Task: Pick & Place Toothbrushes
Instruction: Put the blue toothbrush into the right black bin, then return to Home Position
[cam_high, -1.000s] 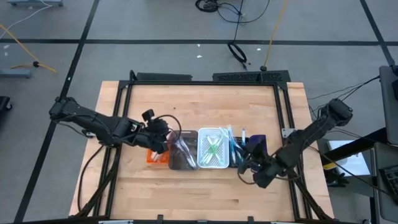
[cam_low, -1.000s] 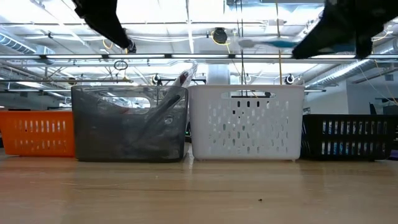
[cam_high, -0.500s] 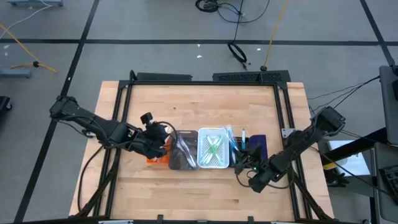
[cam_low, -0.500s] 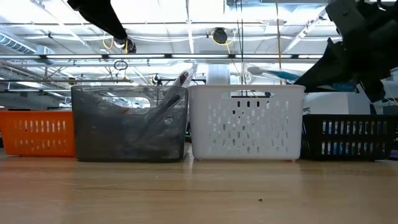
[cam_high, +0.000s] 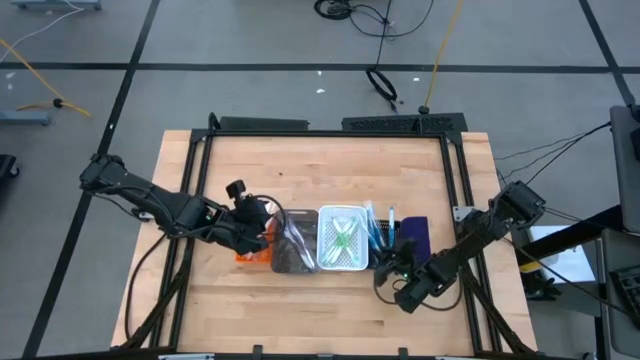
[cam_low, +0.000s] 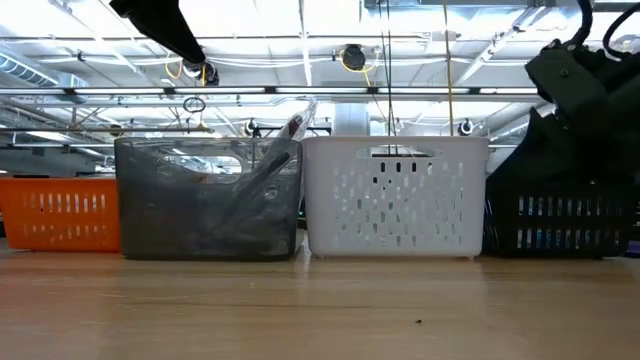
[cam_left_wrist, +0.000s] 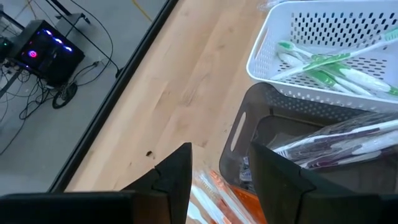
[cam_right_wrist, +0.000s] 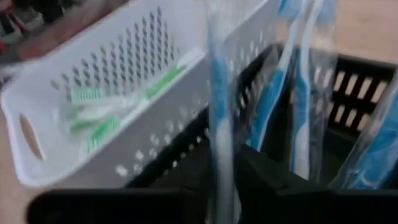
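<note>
from above, the right gripper (cam_high: 400, 272) is hanging just in front of the black tray (cam_high: 414, 238) beside the white tray (cam_high: 343, 241), while the left gripper (cam_high: 262, 220) is waiting over the orange tray (cam_high: 247, 252) with its fingers standing apart and empty. in the right wrist view, a blue toothbrush (cam_right_wrist: 219, 118) is standing upright between that gripper's fingers at the black tray's edge, the grip looking like it is loosening though i cannot tell whether it is free. to finish well, it should be letting go only once the brush is leaning inside among the other blue toothbrushes (cam_right_wrist: 297, 87), not into the white tray holding the green toothbrushes (cam_right_wrist: 106, 112).
</note>
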